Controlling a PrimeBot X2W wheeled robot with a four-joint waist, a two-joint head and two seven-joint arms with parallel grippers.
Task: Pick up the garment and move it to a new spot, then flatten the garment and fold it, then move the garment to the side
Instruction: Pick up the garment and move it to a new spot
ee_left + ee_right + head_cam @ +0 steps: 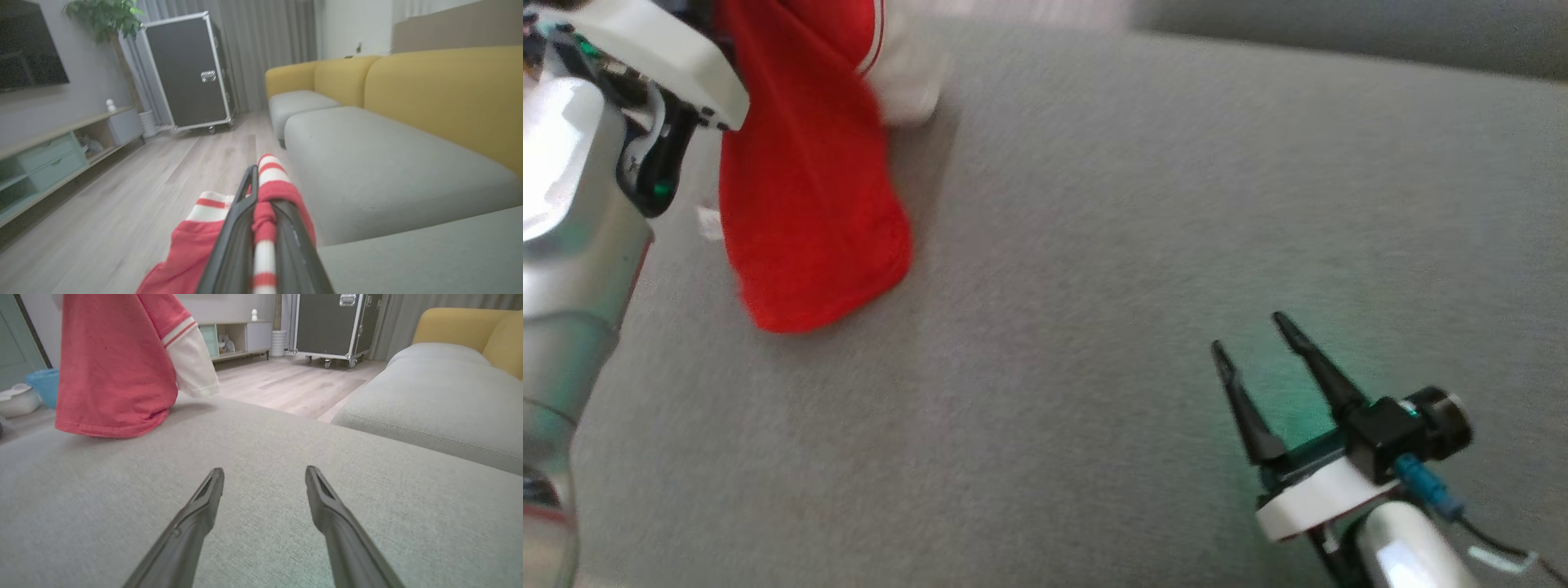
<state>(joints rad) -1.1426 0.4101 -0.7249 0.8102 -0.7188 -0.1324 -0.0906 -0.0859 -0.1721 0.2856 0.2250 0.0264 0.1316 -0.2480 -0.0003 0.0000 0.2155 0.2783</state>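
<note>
The garment [809, 180] is a red shirt with white sleeves and red-and-white striped trim. It hangs in the air at the upper left of the head view, its hem brushing the grey sofa cushion [1094, 245]. In the left wrist view my left gripper [261, 192] is shut on the garment [265, 212], with striped trim bunched between the fingers. The right wrist view shows the garment [114, 363] hanging at the upper left. My right gripper [1250, 335] hovers open over the cushion at the lower right, nothing between its fingers [204, 494].
Yellow sofa backs [441, 94] and further grey cushions [384, 163] lie to one side. A black wheeled flight case [188, 69], a low shelf unit [61, 151] and a wooden floor [163, 171] lie beyond. A blue bin [41, 386] stands on the floor.
</note>
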